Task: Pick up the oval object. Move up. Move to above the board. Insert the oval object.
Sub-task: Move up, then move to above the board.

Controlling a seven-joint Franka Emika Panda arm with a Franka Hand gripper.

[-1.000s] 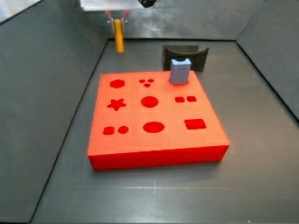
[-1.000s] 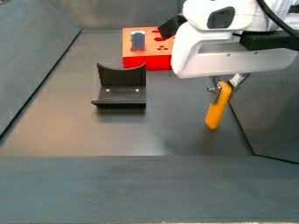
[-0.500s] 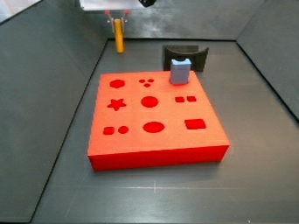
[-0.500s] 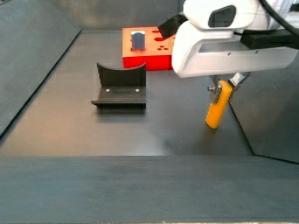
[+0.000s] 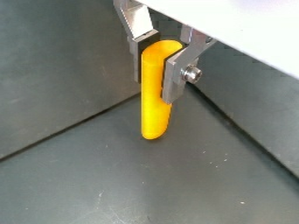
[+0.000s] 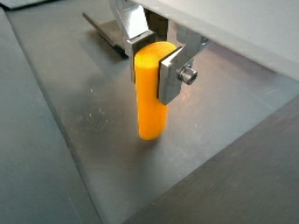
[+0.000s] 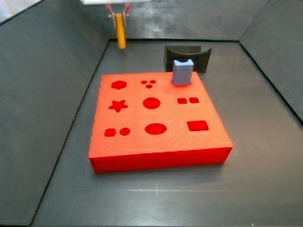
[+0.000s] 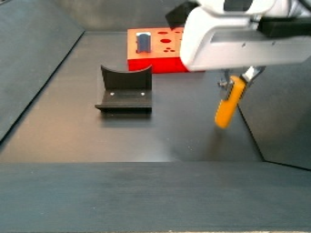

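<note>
The oval object [image 5: 156,118] is a smooth yellow-orange peg that hangs upright, and the gripper [image 5: 155,83] is shut on its upper part. In both wrist views the silver fingers [image 6: 170,74] press its two sides. In a side view the oval object [image 7: 120,32] hangs beyond the board's far left corner, under the gripper [image 7: 119,11] at the frame's top. Its lower end [image 8: 226,118] looks lifted off the dark floor. The board [image 7: 178,133] is a flat red block with star, round, oval and square cutouts, and it lies apart from the peg.
A grey-blue block [image 7: 182,72] stands upright in the board's far edge [image 8: 170,62]. The dark fixture [image 7: 187,57] [image 8: 124,89] stands on the floor just behind the board. Grey sloping walls [image 7: 53,53] enclose the floor close beside the peg.
The gripper has risen a little with the oval object held in it. The board, block and fixture have not moved.
</note>
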